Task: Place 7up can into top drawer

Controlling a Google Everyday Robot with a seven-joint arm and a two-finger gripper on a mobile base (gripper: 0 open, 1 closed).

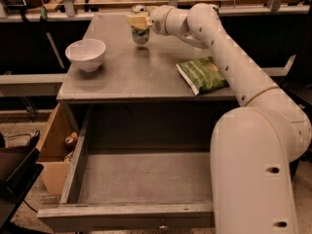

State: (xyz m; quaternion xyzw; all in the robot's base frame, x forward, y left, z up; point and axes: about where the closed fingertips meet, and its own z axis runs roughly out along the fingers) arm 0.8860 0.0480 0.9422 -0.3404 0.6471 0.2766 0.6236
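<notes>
The gripper (138, 21) pinches the top of the can (140, 36) at the far side of the table (126, 74). The drawer (126, 211) stands pulled out below the near edge. A bowl (86, 54) sits to the left and a green bag (202, 74) to the right, both clear of the can.

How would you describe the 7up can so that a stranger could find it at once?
Look at the grey table above the open top drawer. Near its far edge, the 7up can is held upright just above the surface, with the gripper at its upper part. It is the only can at the table: the white bowl sits to the left, and the green bag lies flat to the right.
</notes>
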